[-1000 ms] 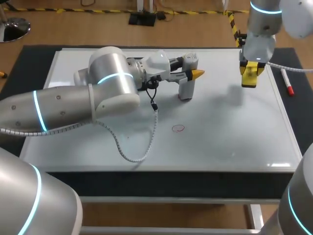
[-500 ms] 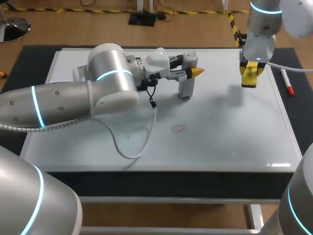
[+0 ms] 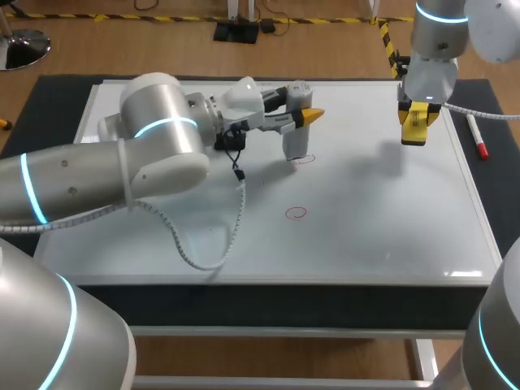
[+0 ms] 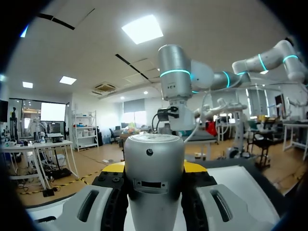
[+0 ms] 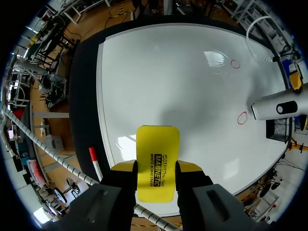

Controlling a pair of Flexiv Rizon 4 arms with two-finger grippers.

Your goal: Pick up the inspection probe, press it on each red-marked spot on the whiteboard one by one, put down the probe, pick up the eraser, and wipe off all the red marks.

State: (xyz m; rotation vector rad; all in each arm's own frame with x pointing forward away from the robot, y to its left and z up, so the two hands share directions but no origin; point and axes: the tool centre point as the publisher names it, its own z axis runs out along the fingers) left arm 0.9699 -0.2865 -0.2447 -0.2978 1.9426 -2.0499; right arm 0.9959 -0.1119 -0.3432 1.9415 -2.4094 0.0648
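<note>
Well up the whiteboard [image 3: 382, 211], the left gripper [image 3: 302, 116] pinched the silver inspection probe [image 3: 295, 145] between its yellow-tipped fingers. The probe stood upright with its lower end just beside one small red mark [image 3: 305, 159], and a second red mark [image 3: 296, 213] lay nearer the front, apart from it. Over by the board's right edge the right gripper [image 3: 413, 123] hung above the surface, its fingers clamped on two sides of the yellow eraser [image 5: 158, 161], and a red-capped marker [image 3: 477, 136] lay just off that edge.
</note>
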